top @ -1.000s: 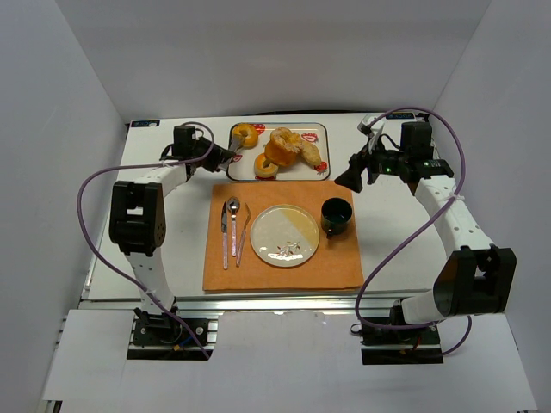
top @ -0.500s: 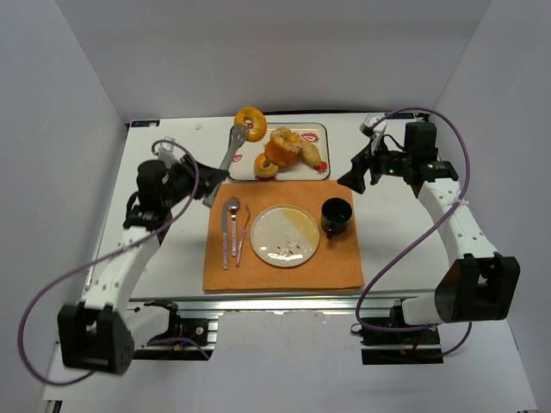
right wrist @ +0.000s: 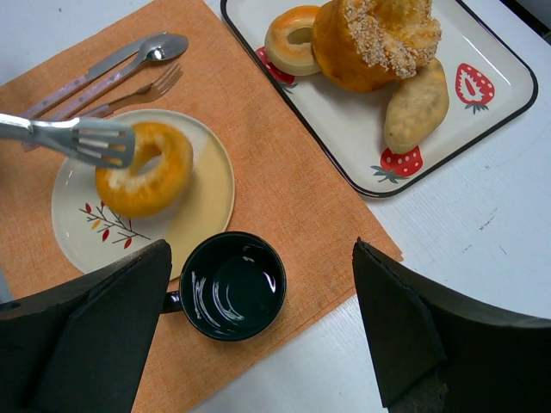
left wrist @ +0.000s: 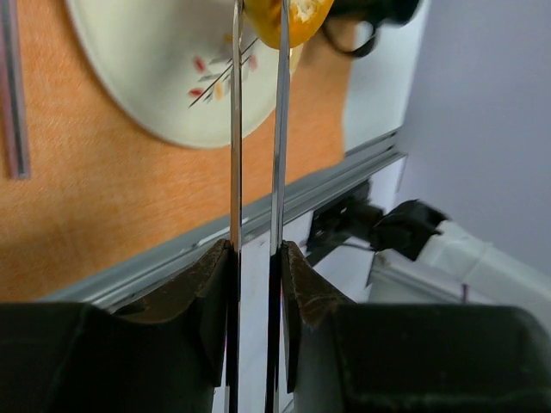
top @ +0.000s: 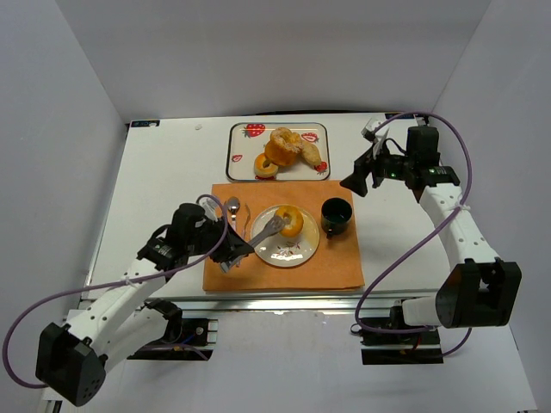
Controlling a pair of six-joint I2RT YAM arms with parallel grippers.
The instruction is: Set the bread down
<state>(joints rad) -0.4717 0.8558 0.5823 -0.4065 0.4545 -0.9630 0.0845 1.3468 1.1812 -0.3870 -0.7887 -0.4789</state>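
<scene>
Left hand (top: 225, 251) was clamped on a pair of metal tongs (top: 258, 234), reaching right from the near left of the orange mat (top: 336, 267). The tong tips pinched the left rim of the bread (top: 291, 221), which sat tilted over the pale plate (top: 293, 252) at mid-mat; whether it touched the plate I could not tell. A dark cup (top: 336, 215) stood just right of the plate. On the far side lay the pastry tray (top: 244, 146). Right hand (top: 355, 180) hung right of the tray, its fingers wide apart.

White table (top: 164, 172) with orange placemat (top: 293, 275), strawberry tray (top: 245, 146), perhaps a corner label (top: 145, 123).
</scene>
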